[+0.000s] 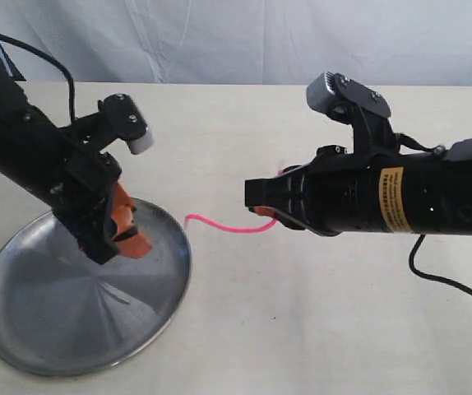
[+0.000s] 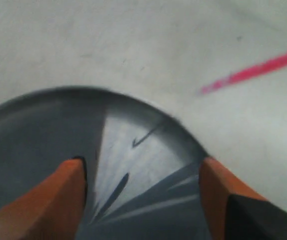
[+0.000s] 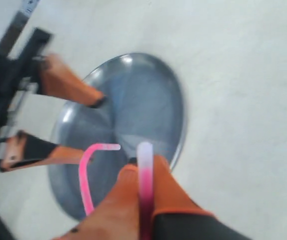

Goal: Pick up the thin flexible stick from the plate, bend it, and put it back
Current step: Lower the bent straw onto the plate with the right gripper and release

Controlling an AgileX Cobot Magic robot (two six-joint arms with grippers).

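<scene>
The right gripper [image 1: 266,216] is clamped on one end of the thin flexible stick [image 1: 228,230]. The stick juts out in a curve toward the plate [image 1: 63,329], its hooked free tip just beside the rim. Over the plate, the left gripper [image 1: 129,226] hovers, orange fingers [image 2: 58,195] spread wide, holding nothing.

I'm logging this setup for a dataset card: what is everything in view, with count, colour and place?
table: one, off-white, under everything.
backdrop cloth: one, whitish, behind the table.
plate: one, shiny steel, on the table's left side.
thin flexible stick: one, pink, pale tip, bent, just off the plate's rim.
cables: two, black, one by each arm.
left gripper: one, black with orange fingers, open over the plate.
right gripper: one, black with orange fingers, shut on the thin flexible stick.
</scene>
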